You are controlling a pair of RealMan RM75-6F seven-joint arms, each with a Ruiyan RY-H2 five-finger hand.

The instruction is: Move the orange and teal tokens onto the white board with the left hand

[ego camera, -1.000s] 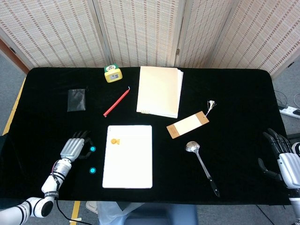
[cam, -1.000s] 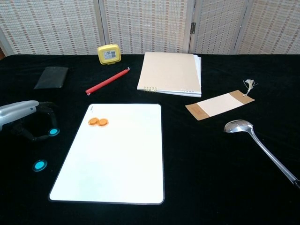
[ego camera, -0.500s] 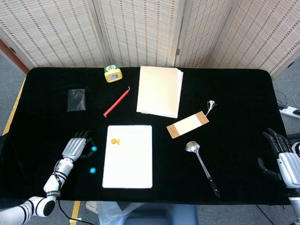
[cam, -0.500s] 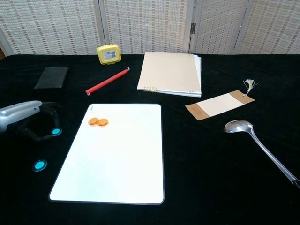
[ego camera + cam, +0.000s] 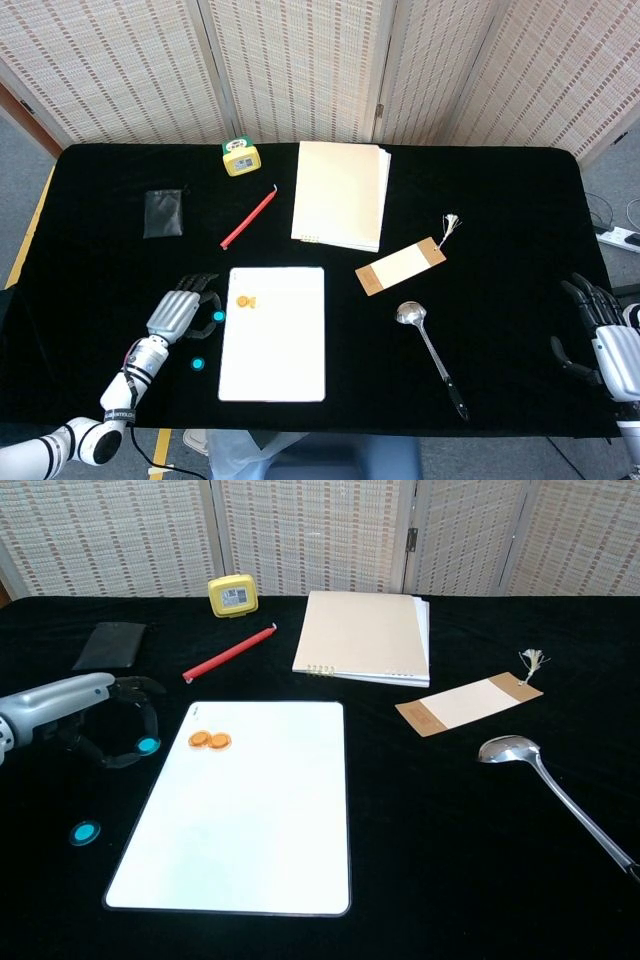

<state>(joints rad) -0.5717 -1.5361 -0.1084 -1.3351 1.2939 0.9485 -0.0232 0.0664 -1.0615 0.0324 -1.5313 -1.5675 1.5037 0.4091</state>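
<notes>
My left hand (image 5: 178,313) (image 5: 70,708) hovers just left of the white board (image 5: 272,350) (image 5: 250,830) and pinches a teal token (image 5: 219,317) (image 5: 148,745) at its fingertips. A second teal token (image 5: 197,364) (image 5: 85,832) lies on the black cloth below the hand. Two orange tokens (image 5: 245,300) (image 5: 209,740) rest side by side on the board's upper left corner. At the table's right edge, seen only in the head view, my right hand (image 5: 600,335) holds nothing, its fingers apart.
Behind the board lie a red candle (image 5: 248,218), a cream notebook (image 5: 340,195), a yellow box (image 5: 240,157) and a black pouch (image 5: 164,212). A bookmark (image 5: 400,266) and a spoon (image 5: 430,345) lie to the board's right.
My left hand has moved right toward the board's left edge, and the teal token at its fingertips has travelled with it. The other token and my right hand stayed put.
</notes>
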